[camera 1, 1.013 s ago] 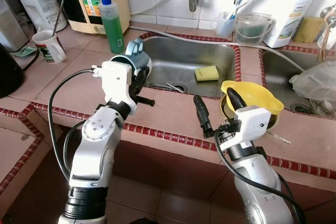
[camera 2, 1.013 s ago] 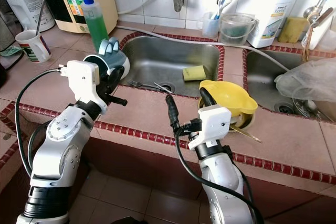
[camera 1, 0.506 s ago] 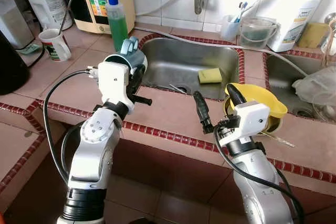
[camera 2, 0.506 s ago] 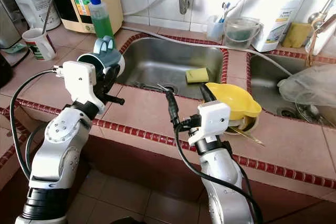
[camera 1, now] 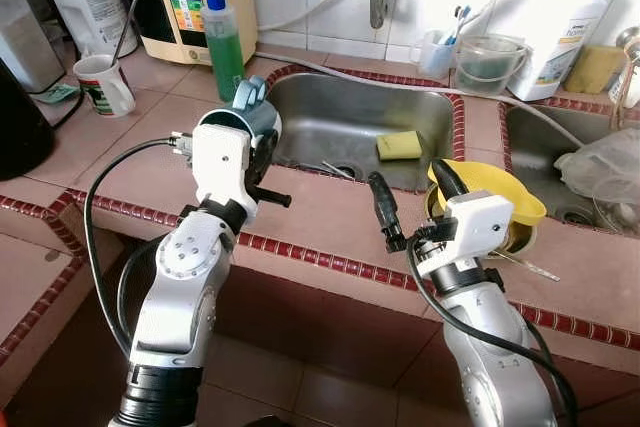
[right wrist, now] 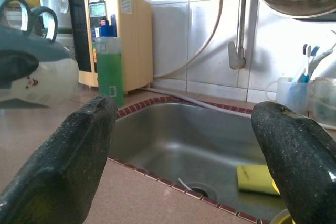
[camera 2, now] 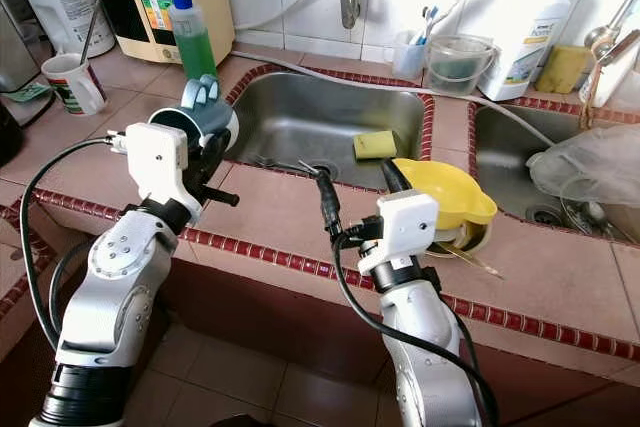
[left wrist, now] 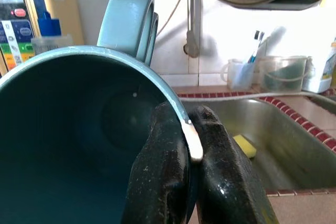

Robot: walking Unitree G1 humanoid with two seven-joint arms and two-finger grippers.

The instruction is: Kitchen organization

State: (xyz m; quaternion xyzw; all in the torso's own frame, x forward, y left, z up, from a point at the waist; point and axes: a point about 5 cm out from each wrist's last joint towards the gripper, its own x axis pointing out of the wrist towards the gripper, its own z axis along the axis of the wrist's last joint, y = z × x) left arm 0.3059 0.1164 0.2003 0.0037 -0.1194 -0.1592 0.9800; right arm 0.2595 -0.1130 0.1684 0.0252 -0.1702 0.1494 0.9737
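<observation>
A teal mug [camera 1: 247, 113] with a white base is held on its side above the counter at the sink's left rim. My left gripper [left wrist: 191, 145] is shut on the mug's rim [left wrist: 105, 56], one finger inside and one outside. My right gripper [camera 1: 412, 197] stands open over the counter in front of the sink, nothing between its fingers [right wrist: 58, 150]. A yellow bowl [camera 1: 500, 192] sits on the counter just behind its right finger.
The steel sink [camera 1: 340, 107] holds a yellow sponge [camera 1: 398, 144] and a fork [camera 1: 325, 165]. A green soap bottle [camera 1: 222, 42] and a white cup [camera 1: 103, 84] stand at the left. Cups and a white bottle [camera 1: 565, 22] line the back. The counter edge runs below both arms.
The head view has shifted a little since one second ago. The left gripper keeps its hold on the mug and has barely moved. The right gripper stays open in place.
</observation>
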